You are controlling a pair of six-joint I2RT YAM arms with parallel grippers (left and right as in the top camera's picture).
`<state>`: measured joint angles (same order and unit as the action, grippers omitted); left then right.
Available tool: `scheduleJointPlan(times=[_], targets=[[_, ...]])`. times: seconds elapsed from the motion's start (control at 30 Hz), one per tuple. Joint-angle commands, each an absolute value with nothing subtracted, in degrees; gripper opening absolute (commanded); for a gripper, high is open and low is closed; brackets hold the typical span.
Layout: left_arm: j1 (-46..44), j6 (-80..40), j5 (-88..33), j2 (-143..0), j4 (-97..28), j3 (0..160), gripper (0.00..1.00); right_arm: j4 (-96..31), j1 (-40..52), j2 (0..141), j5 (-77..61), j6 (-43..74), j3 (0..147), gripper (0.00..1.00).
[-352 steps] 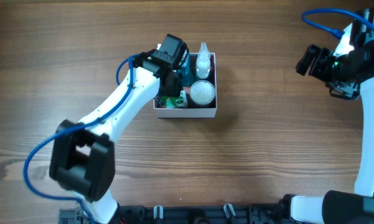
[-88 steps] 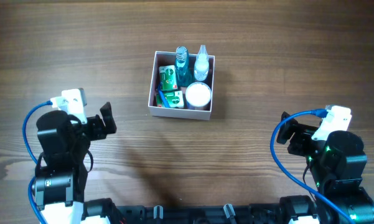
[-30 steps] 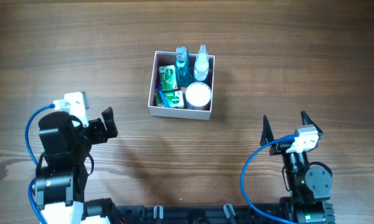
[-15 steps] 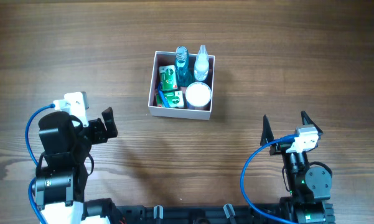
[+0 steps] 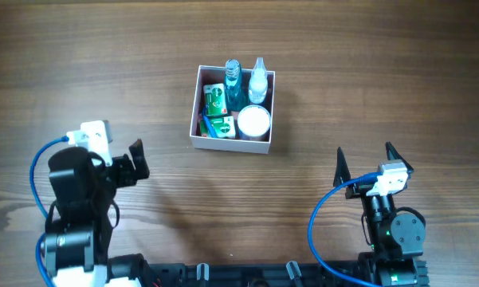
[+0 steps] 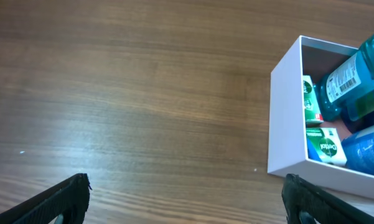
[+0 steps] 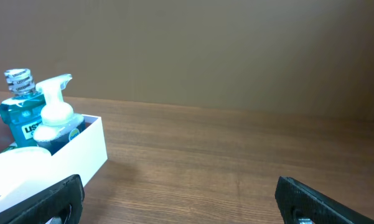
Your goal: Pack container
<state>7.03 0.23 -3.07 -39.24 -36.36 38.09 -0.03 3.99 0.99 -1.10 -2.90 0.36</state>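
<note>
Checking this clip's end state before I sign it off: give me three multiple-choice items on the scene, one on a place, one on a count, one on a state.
1. Where is the blue bottle?
A. upright in the container, at its far wall beside the pump bottle
B. on the table left of the container
C. lying flat at the container's near wall

2. How many green-and-white boxes are in the container?
A. one
B. two
C. four

3. How do the grippers stand?
A. left gripper and right gripper both open, holding nothing
B. left shut on a bottle
C. right shut on a box

Answers:
1 A: the overhead view shows the two bottles side by side at the far wall.
2 B: overhead and left wrist views each show two.
3 A: both wrist views show fingers spread wide with nothing between them.
</note>
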Motion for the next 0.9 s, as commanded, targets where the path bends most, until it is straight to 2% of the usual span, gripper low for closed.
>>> scheduleJointPlan(times=[0.0, 0.3, 0.67, 0.87], targets=[[4.8, 1.3, -2.1, -31.5, -37.2, 37.3, 1.00, 0.2, 4.1, 0.6, -1.8, -3.0, 0.3, 1.00], [3.5, 1.3, -2.1, -15.5, -34.8, 27.7, 1.00, 0.2, 4.1, 0.6, -1.8, -3.0, 0.3, 1.00], [1.1, 1.3, -3.1, -4.6, -21.0, 12.6, 1.00, 0.2, 4.1, 0.6, -1.8, -3.0, 0.3, 1.00], [0.8, 1.5, -5.2, -1.5, -9.0, 3.6, 1.00, 0.2, 4.1, 0.6, -1.8, -3.0, 0.3, 1.00]])
